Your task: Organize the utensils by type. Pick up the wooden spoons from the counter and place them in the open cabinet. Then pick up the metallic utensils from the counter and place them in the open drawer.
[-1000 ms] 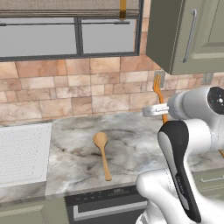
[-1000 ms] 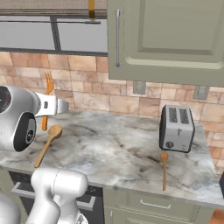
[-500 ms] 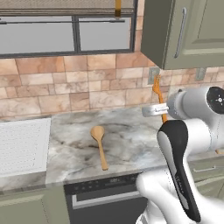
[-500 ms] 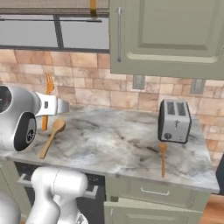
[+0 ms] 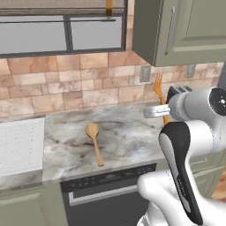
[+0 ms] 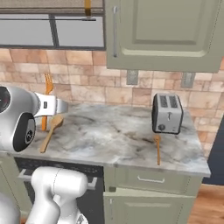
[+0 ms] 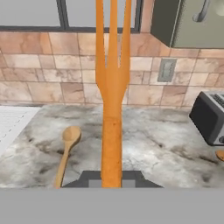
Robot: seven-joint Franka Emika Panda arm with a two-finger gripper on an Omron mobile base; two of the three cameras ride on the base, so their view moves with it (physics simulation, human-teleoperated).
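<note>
My gripper [image 7: 111, 178] is shut on the handle of an orange-tan wooden fork-shaped utensil [image 7: 112, 83], held upright above the counter [image 5: 128, 132]. The same utensil [image 5: 160, 90] [image 6: 47, 87] stands in front of the tiled wall. The big wooden spoon [image 5: 94, 143] [image 6: 51, 131] [image 7: 66, 151] lies flat on the marbled counter. A slim orange-tan stick-like spoon [image 6: 158, 149] lies by the toaster. The sage-green wall cabinet [image 5: 185, 31] [image 6: 162, 35] shows its door and bar handle; its inside is hidden. The metallic utensils and the open drawer are out of view.
A silvery toaster [image 6: 166, 113] stands at the counter's right end, near the wall. A white ribbed surface [image 5: 20, 143] lies at the left. A dark oven front [image 5: 106, 194] sits under the counter, with sage-green drawer fronts [image 6: 148, 179] to its right.
The whole scene has moved up and shrunk in both base views, so the base has backed away. The gripper stays shut on the fork-shaped utensil; the spoons on the counter have not moved.
</note>
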